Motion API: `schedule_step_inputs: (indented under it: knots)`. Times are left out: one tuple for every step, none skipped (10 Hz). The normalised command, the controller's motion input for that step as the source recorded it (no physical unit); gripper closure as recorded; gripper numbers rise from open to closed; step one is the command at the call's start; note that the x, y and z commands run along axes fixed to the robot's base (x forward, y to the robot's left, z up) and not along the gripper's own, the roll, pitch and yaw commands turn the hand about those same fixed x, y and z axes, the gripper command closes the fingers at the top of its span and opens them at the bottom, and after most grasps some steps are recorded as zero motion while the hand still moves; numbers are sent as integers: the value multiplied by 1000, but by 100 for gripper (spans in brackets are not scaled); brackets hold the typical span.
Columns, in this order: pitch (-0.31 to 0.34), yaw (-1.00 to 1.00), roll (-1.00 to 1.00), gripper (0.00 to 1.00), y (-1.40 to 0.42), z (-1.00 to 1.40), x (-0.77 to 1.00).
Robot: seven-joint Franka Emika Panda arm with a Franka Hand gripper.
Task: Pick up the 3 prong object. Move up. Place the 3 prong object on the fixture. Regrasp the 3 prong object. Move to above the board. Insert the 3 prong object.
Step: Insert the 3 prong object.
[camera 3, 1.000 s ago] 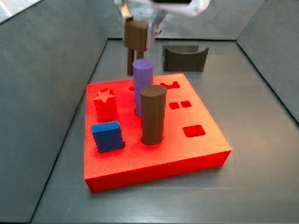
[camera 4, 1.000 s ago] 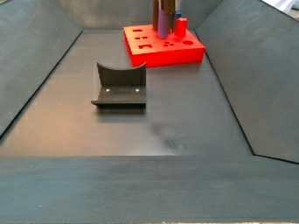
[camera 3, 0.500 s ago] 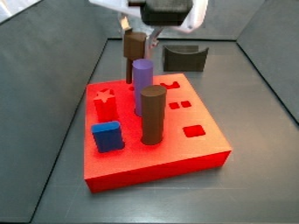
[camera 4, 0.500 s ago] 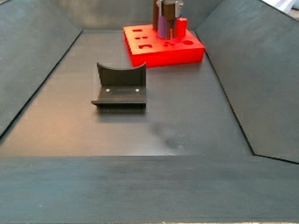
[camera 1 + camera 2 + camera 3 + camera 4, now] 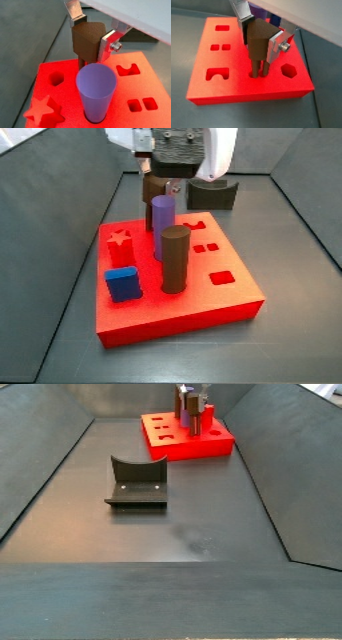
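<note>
— Dark brown between silver plates: gripper [image 5: 260, 36] clamped on the 3 prong object [image 5: 258, 40], right over the board [image 5: 231, 85]. Same grip in a wrist view [image 5: 88, 40], flat fingers [image 5: 109, 44] pressed against both sides of the piece.

— Prongs down at the red surface? Looks so in a wrist view, thin legs reaching the board's top near a small hole. Cannot tell whether actually inside it or only touching.

— Red slab with plenty on it. Purple cylinder [image 5: 95, 92] standing upright just beside the held piece, tall brown cylinder [image 5: 174, 259] nearer the middle, blue block [image 5: 123, 283] at a front corner, red star [image 5: 41, 111] standing proud of the top.

— And in a side view, gripper [image 5: 163, 170] low behind the purple cylinder [image 5: 162, 216], brown piece [image 5: 152, 186] partly hidden by it.

— Fixture [image 5: 136, 482] well apart from the board [image 5: 181, 446] in a side view, dark, curved notch up, standing alone on the grey floor. Also visible behind the board [image 5: 201, 313] in a side view, fixture [image 5: 211, 195] by the far wall.

— Gripper [image 5: 191, 400] tiny there, over the near part of the slab; jaws too small to read in that view.

— Cut-outs open on the red top: squares, a hexagon, an arch shape.
</note>
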Motion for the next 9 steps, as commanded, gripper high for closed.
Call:
schedule_step_inputs:
  knots:
    - [0,-743,0,100,0,-323,346]
    - [0,-591,0,100,3,-397,414]
    - [0,-343,0,100,17,-446,317]
    - [0,-94,0,100,0,-534,94]
    - [-20,-100,30,100,0,-606,0]
    - [-41,-51,89,100,0,-389,-17]
    - [-19,0,0,100,0,0,0]
    - [41,-34,9,100,0,0,-43]
    - [0,0,0,100,0,0,0]
